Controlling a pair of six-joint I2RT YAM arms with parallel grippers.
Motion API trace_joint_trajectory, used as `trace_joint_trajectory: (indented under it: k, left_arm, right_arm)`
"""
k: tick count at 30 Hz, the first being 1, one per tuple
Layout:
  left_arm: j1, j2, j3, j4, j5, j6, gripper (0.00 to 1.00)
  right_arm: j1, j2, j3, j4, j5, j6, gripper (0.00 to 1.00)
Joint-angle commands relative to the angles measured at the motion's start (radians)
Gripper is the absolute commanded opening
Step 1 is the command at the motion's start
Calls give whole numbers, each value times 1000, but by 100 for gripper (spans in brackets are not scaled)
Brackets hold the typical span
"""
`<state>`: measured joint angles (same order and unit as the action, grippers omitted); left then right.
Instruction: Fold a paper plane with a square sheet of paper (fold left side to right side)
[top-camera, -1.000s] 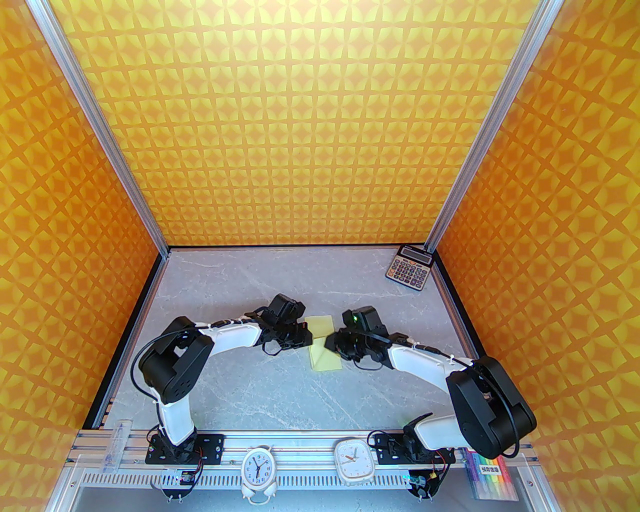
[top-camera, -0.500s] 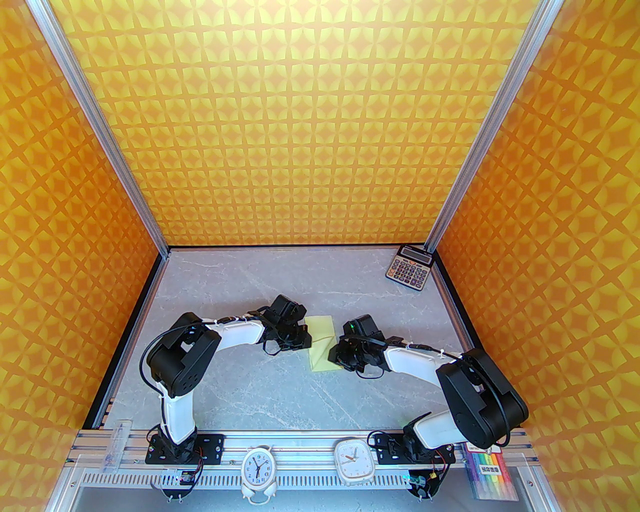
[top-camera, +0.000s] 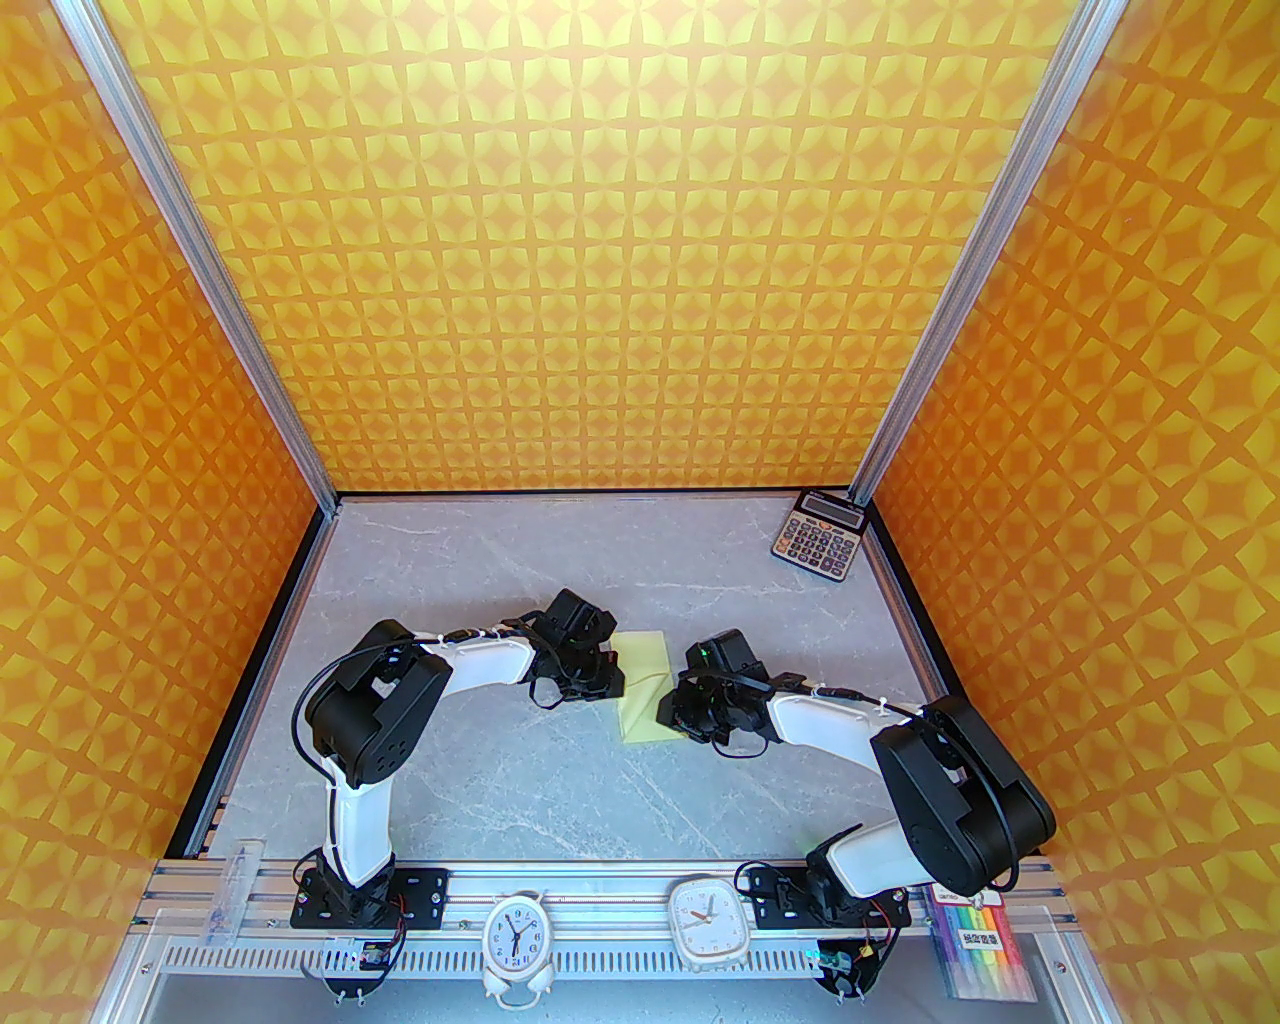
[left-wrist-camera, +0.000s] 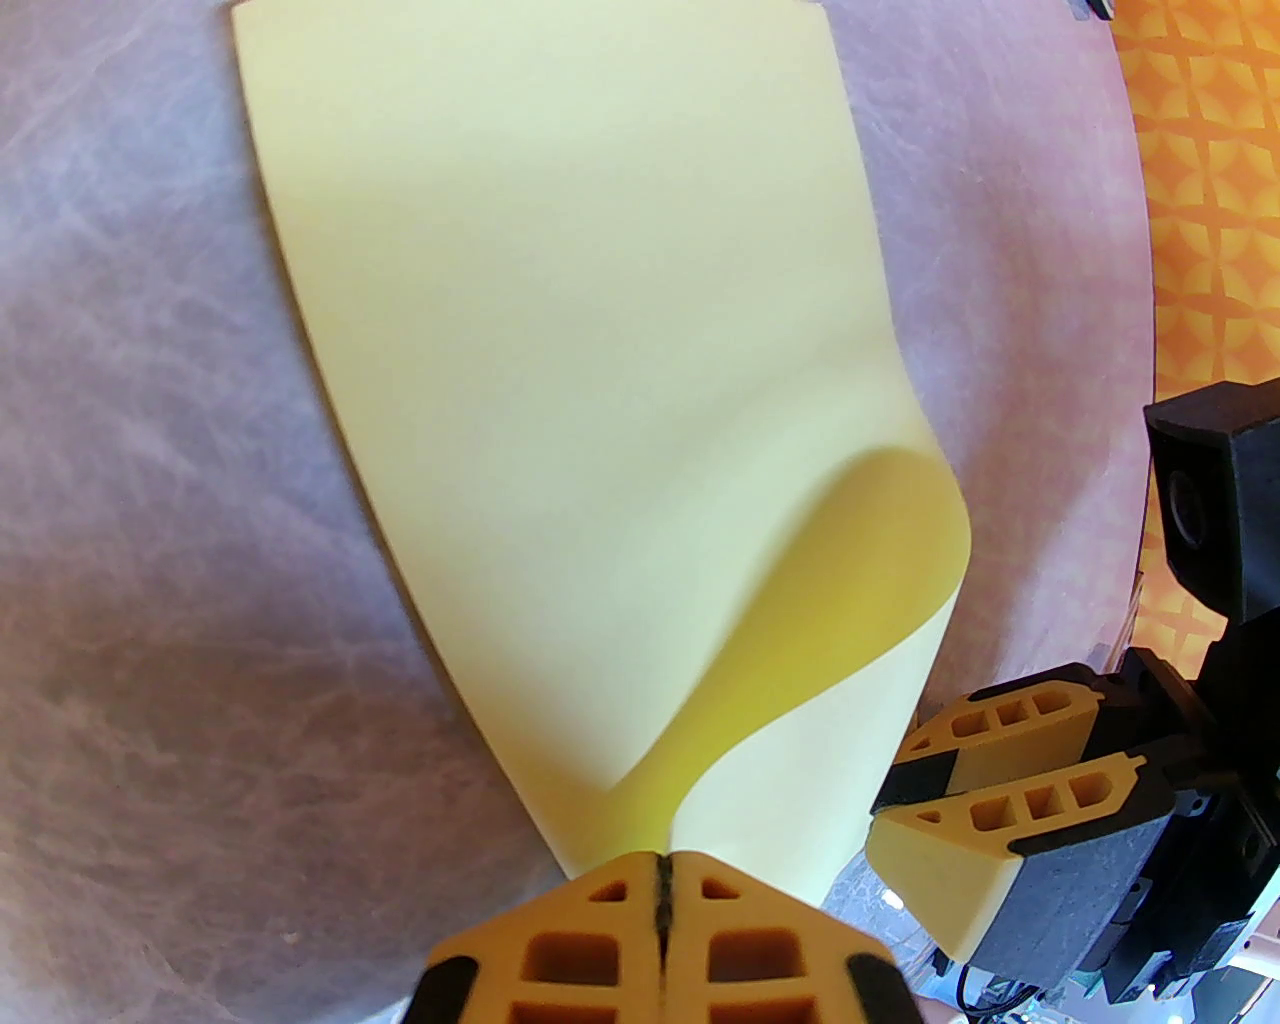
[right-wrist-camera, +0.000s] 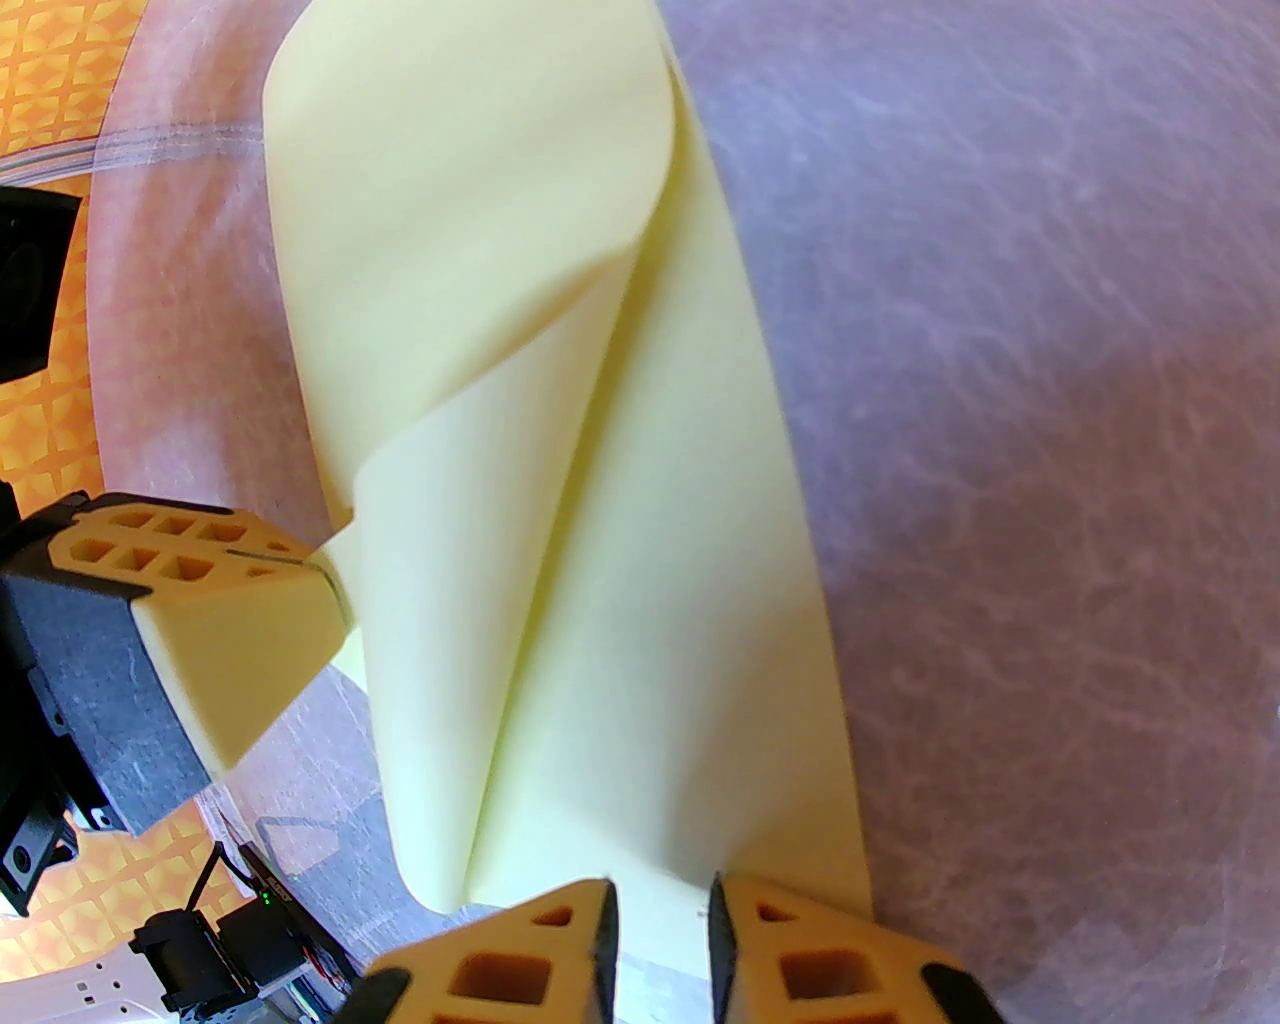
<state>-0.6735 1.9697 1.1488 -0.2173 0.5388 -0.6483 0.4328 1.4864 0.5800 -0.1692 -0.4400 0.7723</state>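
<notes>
curling paper (left-wrist-camera: 560, 350) pinched in left claw (left-wrist-camera: 662, 868)

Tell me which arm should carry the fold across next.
Left, likely. The left tool is shut on the lifted edge of the paper; the right tool sits slightly open at the opposite edge.

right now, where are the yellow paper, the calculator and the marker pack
yellow paper (top-camera: 640, 722): top camera, flat near half
calculator (top-camera: 812, 552): top camera, keypad
marker pack (top-camera: 980, 950): top camera, label in the middle
</notes>
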Motion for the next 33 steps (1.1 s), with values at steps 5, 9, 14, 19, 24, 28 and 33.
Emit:
trace_joint_trajectory:
  k: [5,9,14,19,24,28,33]
  left_arm:
    - [8,16,29,-33,17,35,0]
    - [9,23,37,-44,16,46,0]
    - [9,31,56,-60,17,57,0]
    - [8,40,55,-60,17,57,0]
    - [8,44,53,-62,16,62,0]
    - [38,50,54,-67,17,66,0]
    - [40,53,73,-79,17,77,0]
  right_arm:
    - [9,15,3,-18,23,-16,24]
    - [9,20,7,-19,20,-19,24]
    - [9,22,6,-18,19,-20,24]
    - [9,24,7,-17,19,-19,24]
    - [9,23,6,-17,19,-19,24]
    - [9,23,8,-16,18,-19,24]
    - [9,29,11,-21,17,-22,24]
